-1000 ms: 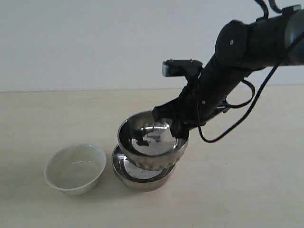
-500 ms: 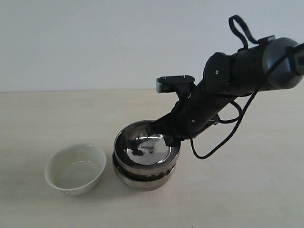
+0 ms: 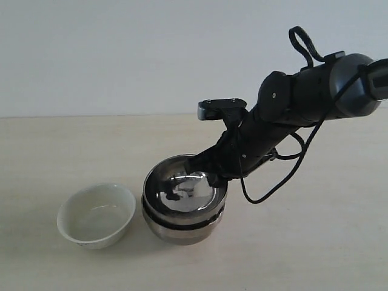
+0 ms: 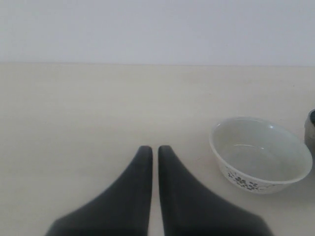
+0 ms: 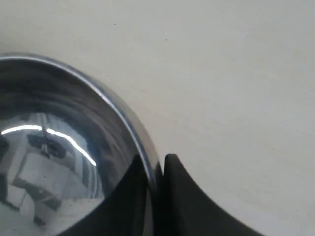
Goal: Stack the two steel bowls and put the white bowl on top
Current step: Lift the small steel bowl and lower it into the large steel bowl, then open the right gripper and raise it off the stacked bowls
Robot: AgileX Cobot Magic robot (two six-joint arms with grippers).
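A: So, what has the right gripper [image 5: 155,160] got?

B: It's clamped on the rim of the upper steel bowl [image 3: 182,194] at about 2 o'clock. That bowl sits nested in the lower steel bowl [image 3: 182,229].

A: Best way to let go?

B: Probably spread the fingers fully, then rise straight, so the rim isn't dragged. The white bowl [image 3: 97,215] sits at the stack's 9 o'clock. The left gripper [image 4: 151,148] is pressed together, empty.
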